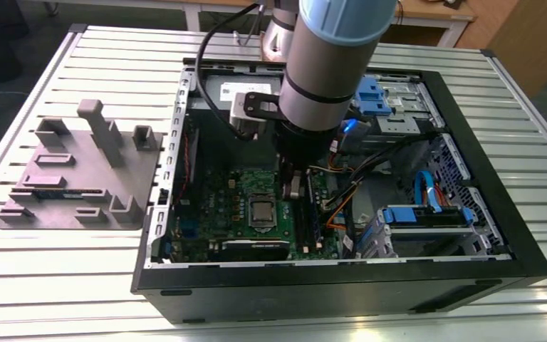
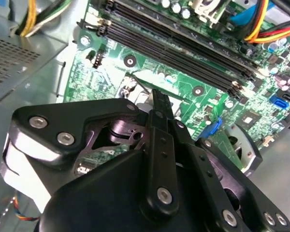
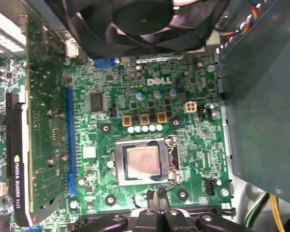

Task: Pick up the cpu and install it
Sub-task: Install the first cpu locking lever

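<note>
Just beside the socket (image 3: 118, 166) on the green motherboard (image 3: 198, 140), hovering with the gripper (image 3: 158, 199) pinched closed on nothing, clear of the cpu (image 3: 142, 161) lying flat and square inside the socket's frame, seemingly to leave it seated undisturbed.

Silvery-grey cpu (image 3: 143, 161), green motherboard (image 3: 183, 140)

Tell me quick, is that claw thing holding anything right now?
Gripper: shut, fingers together with nothing between them. The cpu sits in its socket on the motherboard.
</note>
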{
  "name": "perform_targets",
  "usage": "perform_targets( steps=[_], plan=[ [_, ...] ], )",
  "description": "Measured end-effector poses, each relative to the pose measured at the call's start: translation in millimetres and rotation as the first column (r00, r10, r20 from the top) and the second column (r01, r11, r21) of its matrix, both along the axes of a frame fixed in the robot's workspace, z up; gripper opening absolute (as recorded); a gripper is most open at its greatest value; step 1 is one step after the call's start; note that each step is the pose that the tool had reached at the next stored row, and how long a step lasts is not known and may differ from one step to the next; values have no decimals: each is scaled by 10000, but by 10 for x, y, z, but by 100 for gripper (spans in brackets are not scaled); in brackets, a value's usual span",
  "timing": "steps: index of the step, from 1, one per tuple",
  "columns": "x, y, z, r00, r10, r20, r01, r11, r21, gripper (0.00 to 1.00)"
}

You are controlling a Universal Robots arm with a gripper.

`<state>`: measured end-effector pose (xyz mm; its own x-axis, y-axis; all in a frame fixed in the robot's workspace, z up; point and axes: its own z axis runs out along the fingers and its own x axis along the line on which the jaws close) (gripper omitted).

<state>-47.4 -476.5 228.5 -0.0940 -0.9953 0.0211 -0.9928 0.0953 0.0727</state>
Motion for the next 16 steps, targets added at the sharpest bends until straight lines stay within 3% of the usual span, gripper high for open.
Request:
perform_targets(
  steps=[10, 16],
  plan=[
    [-3, -115, -29, 9999, 133, 0, -133, 9999, -7, 10],
    [-3, -130, -82, 9985, 540, 1, -540, 9985, -5, 10]
  ],
)
